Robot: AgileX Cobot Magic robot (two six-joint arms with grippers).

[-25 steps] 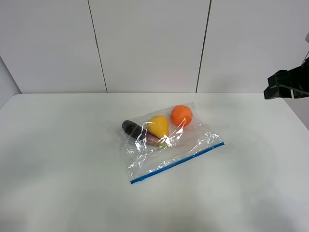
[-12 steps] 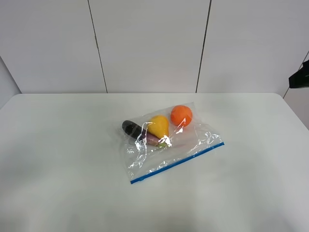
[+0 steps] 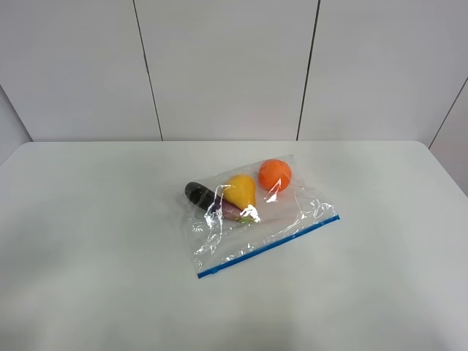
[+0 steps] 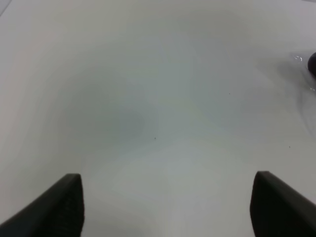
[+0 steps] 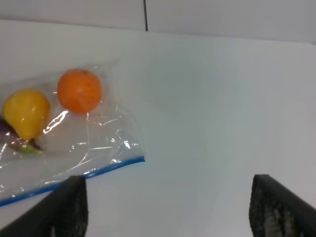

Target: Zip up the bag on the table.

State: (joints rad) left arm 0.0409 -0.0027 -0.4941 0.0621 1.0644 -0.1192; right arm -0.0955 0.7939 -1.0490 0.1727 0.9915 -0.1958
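The bag (image 3: 256,219) lies flat near the middle of the table (image 3: 88,241), with its blue zipper strip (image 3: 269,246) running along the edge nearest the camera in the high view. Inside it, away from the strip, sit an orange (image 3: 275,175), a yellow pear (image 3: 240,190) and a dark eggplant (image 3: 205,197). Neither arm appears in the high view, so both are well apart from the bag.

The left gripper (image 4: 165,202) has its jaws spread wide with nothing between them, over bare table, and only a corner of the bag shows at the edge of its camera's view. The right gripper (image 5: 168,207) is likewise wide open and empty; the end of the strip nearest the orange sits just ahead of it.

The step in hand looks like the right gripper's retreat from the bag. If the strip still needed closing, I would bring one gripper to one end of the strip and pinch the bag just beside it to hold it steady, then have the other close on the strip next to that point and slide along its whole length towards the far end. The plastic is thin and crinkled, so it may bunch or drag; keep the pinch on the strip itself, clear of the fruit. From these views I cannot say how much of the strip is already sealed.
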